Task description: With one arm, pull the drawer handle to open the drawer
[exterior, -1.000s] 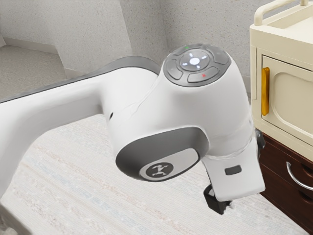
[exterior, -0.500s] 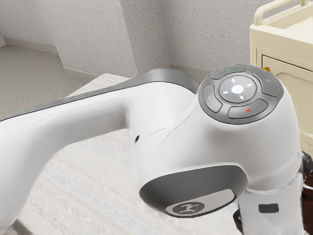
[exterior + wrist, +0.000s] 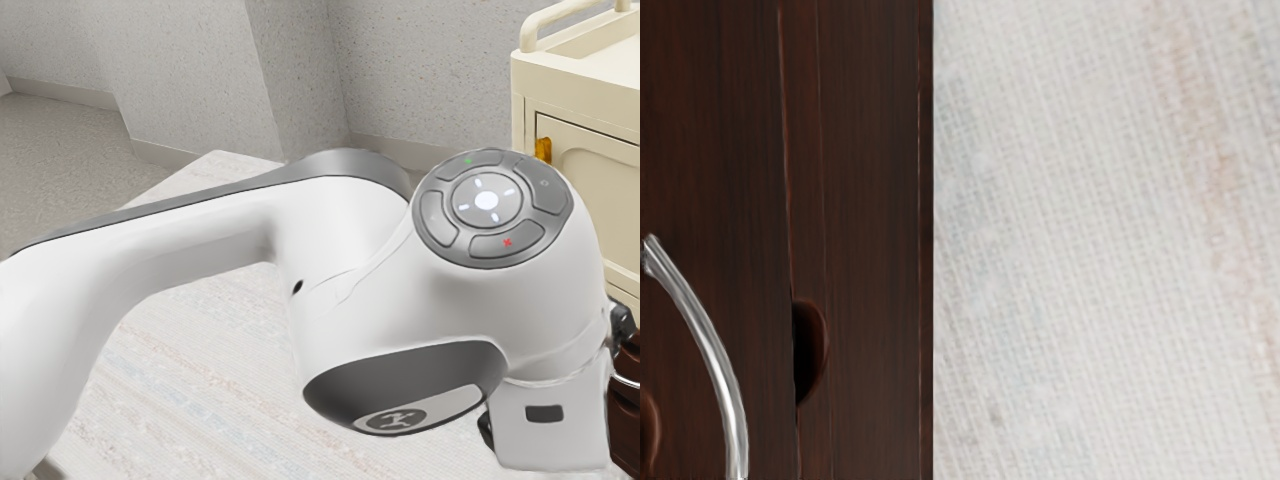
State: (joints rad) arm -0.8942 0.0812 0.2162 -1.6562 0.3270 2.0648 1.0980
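Wrist view: smooth, curved metal handle [image 3: 713, 350].

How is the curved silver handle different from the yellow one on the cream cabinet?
The silver handle is shiny and metallic, while the yellow handle is golden yellow. The silver handle sits on a dark brown wood front; the yellow handle is near the edge of a cream door. Both are fitted to furniture fronts, and the arm hides part of each in the exterior view.
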